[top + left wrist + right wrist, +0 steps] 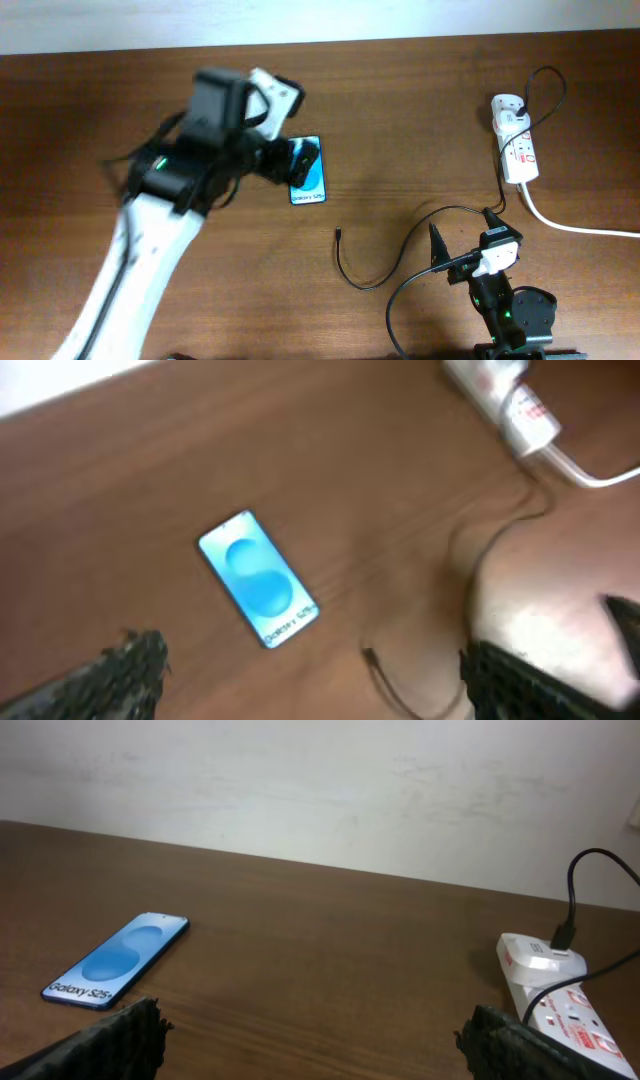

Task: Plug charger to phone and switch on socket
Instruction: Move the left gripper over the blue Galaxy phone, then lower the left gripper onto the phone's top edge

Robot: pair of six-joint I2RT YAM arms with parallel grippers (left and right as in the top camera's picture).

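Observation:
The phone (310,178) lies flat on the wooden table with its blue screen up, partly covered by my left arm in the overhead view; it also shows in the left wrist view (258,578) and the right wrist view (118,960). The charger cable (385,272) curls on the table, its tip (339,234) free and right of the phone; the tip also shows in the left wrist view (368,656). The socket (516,140) sits at the far right with a black plug in it. My left gripper (310,685) is open above the phone. My right gripper (462,232) is open and empty near the front edge.
A thick white cord (580,228) runs from the socket to the right edge. The socket also shows in the right wrist view (565,1005) and the left wrist view (505,400). A pale wall (320,790) stands behind the table.

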